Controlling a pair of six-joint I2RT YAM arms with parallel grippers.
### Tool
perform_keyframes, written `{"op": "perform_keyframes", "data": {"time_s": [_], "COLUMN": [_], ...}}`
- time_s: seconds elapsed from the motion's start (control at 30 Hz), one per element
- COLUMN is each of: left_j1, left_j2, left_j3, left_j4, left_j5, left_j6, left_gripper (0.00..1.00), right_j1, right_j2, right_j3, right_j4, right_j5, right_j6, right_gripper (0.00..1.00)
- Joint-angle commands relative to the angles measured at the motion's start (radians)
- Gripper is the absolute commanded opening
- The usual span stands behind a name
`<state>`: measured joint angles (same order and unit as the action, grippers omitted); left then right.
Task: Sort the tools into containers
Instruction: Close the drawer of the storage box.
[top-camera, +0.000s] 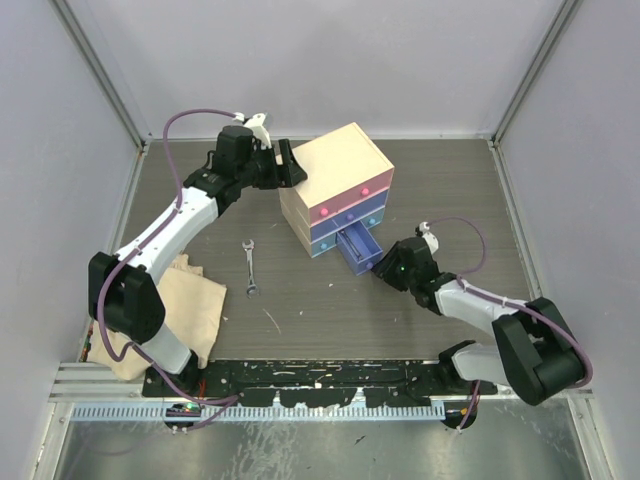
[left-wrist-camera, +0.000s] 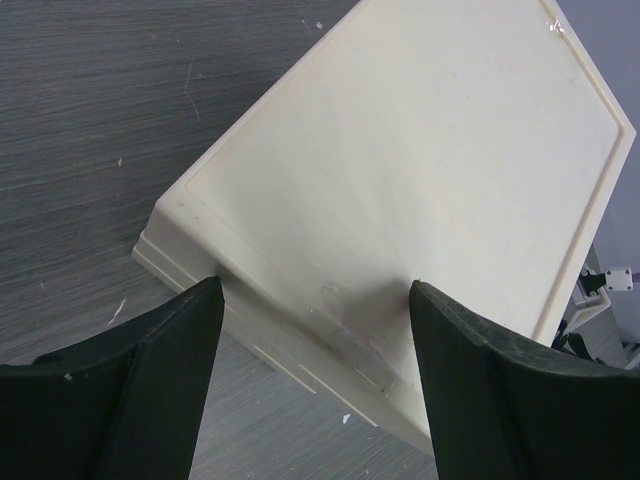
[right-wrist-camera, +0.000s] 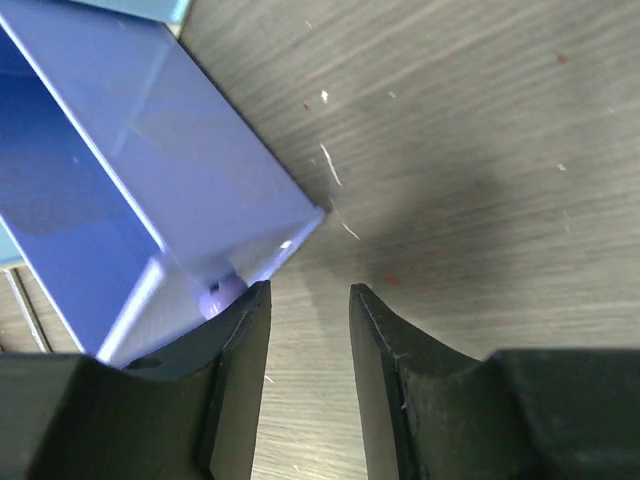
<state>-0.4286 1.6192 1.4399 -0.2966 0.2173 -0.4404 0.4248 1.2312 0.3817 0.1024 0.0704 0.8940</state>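
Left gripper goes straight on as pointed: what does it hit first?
The cream chest: its edge lies right ahead, between the open fingers of the left gripper. Gap looks small, depth unclear.

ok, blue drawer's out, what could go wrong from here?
1. The right gripper sits open beside the knob of the blue drawer; a stray sideways move could bump or jam it.
2. The left gripper straddles the chest edge with jaws open, so the chest may slide if pushed.
3. The wrench lies flat on the table, likely a tricky pinch.
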Motion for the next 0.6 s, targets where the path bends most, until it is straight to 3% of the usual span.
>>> {"op": "perform_keyframes", "data": {"time_s": [0.0, 0.57], "left_j1": [-0.003, -0.022], "left_j2": [0.029, 0.040], "left_j3": [0.014, 0.015], "left_j4": [-0.047, -0.049], "left_j5": [0.024, 0.028], "left_j6": [0.011, 0.014], "left_gripper": [0.74, 0.73], "right_j1": [0.005, 0.002], "right_j2": [0.033, 0.213], "right_j3": [0.093, 0.223], "right_j4": [0.099, 0.205], "right_j5": [0.004, -0.028], "right_j6": [0.000, 0.001], "right_gripper": [0.43, 0.43]}}
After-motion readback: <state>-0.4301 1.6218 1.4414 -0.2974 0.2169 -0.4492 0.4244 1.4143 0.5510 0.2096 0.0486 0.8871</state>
